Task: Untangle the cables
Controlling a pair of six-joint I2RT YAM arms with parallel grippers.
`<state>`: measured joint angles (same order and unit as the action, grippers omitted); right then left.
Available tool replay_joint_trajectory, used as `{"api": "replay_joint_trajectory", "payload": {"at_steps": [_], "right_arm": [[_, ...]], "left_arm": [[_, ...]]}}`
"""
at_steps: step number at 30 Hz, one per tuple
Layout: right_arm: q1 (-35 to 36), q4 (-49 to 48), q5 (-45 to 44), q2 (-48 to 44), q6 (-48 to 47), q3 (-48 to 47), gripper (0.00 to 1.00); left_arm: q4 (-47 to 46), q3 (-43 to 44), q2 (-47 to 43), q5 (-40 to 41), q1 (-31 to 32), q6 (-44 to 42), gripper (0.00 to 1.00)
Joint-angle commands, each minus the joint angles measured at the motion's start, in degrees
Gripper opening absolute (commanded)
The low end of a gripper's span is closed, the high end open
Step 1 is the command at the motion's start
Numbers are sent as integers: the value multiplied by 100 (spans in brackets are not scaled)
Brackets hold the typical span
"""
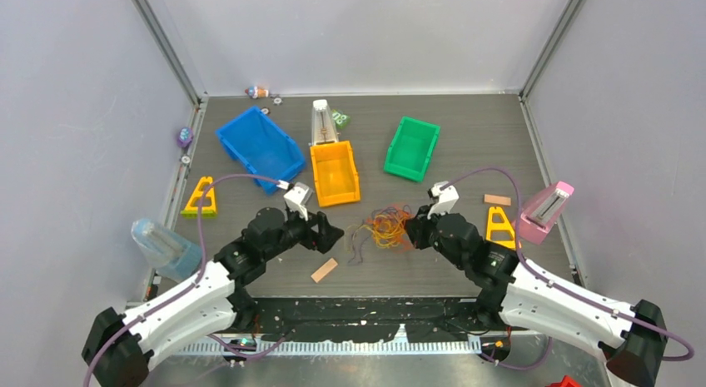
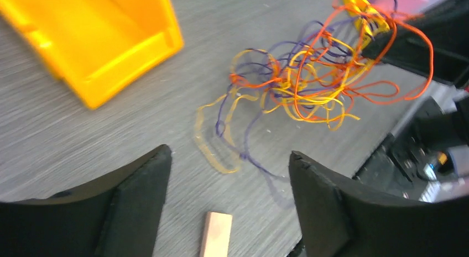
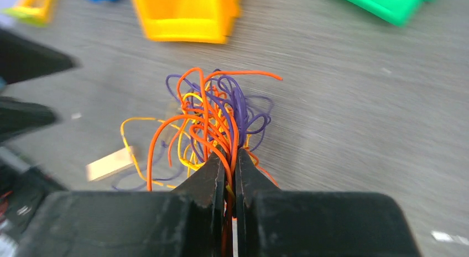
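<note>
Nearest to you, well in front of the orange bin (image 1: 334,172), a small wooden block (image 1: 324,270) lies flat on the desk (image 1: 466,121), touching nothing.

A little closer to the orange bin, just off its near left corner, you have the left pincer (image 1: 333,233). Its fingers are spread wide and there is nothing between them. Your left wrist view looks through that gap at desk, the wooden block and trailing yellow and purple loops.

Level with it, out past the orange bin's near right corner, sits the right pincer (image 1: 413,234). Its fingers are pressed almost together, and several orange strands run down into the narrow slit between them, so it has the bundle pinched.

The cables (image 1: 385,226) lie between the two pincers, just in front of the orange bin's near right corner and apart from it. Orange, yellow and purple loops are knotted into one loose clump that gathers at the right pincer's tips. A few yellow and purple loops trail out flat across the desk on the side facing the left pincer.

Farther back, a blue bin (image 1: 260,143) sits to the left of the orange bin and a green bin (image 1: 412,147) to its right. Both are apart from the cables.
</note>
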<state>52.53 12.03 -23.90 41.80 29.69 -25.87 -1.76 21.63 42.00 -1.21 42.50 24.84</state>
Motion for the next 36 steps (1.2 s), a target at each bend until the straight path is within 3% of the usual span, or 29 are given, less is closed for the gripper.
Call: {"api": "replay_joint_trajectory", "payload": {"at_steps": [1, 7, 11, 12, 13, 15, 18, 19, 20, 24, 27, 32, 34, 36], "right_arm": [[-15, -1658, 2113, -202, -859, -115, 5], [-15, -1762, 3535, 380, -1013, -570, 6], [-12, -1918, 3842, 537, -997, -665, 5], [-14, -1948, 3867, 557, -1008, -674, 5], [-15, -1974, 3867, 561, -1007, -691, 5], [-15, -1959, 3753, 564, -1014, -718, 5], [-19, -1869, 3491, 569, -1014, -761, 5], [-17, -1737, 3384, 581, -991, -797, 5], [-20, -1650, 3058, 607, -974, -814, 6], [-20, -522, 1426, 656, -823, -894, 15], [-22, 160, 306, 738, -633, -881, 7], [-163, 1592, -1675, 1061, 232, -913, 6], [-269, 2116, -2332, 1235, 876, -955, 9], [-372, 2573, -2744, 1375, 1505, -993, 19]], "left_arm": [[-1130, 303, 444, -1574, -14, -225, 82], [-1778, 516, 1065, -2119, -5, -215, 84], [-2376, 596, 1549, -2734, 4, -46, 85], [-2462, 649, 1717, -2926, 16, 28, 81], [-2484, 728, 1917, -3077, 27, 115, 73], [-2494, 830, 2237, -3249, 49, 262, 42], [-2961, 628, 2446, -3371, 48, 564, 17], [-3271, 517, 2451, -3390, 48, 648, 2], [-3438, 422, 2426, -3326, 48, 698, 0], [-2490, 340, 1828, -2059, 30, 380, 0], [-1848, 230, 1223, -1164, 21, 137, 0], [-665, 121, 175, 736, -52, 107, 0], [-212, 153, -97, 1253, -58, 84, 0], [281, 231, -245, 1661, -66, 128, 0]]}}
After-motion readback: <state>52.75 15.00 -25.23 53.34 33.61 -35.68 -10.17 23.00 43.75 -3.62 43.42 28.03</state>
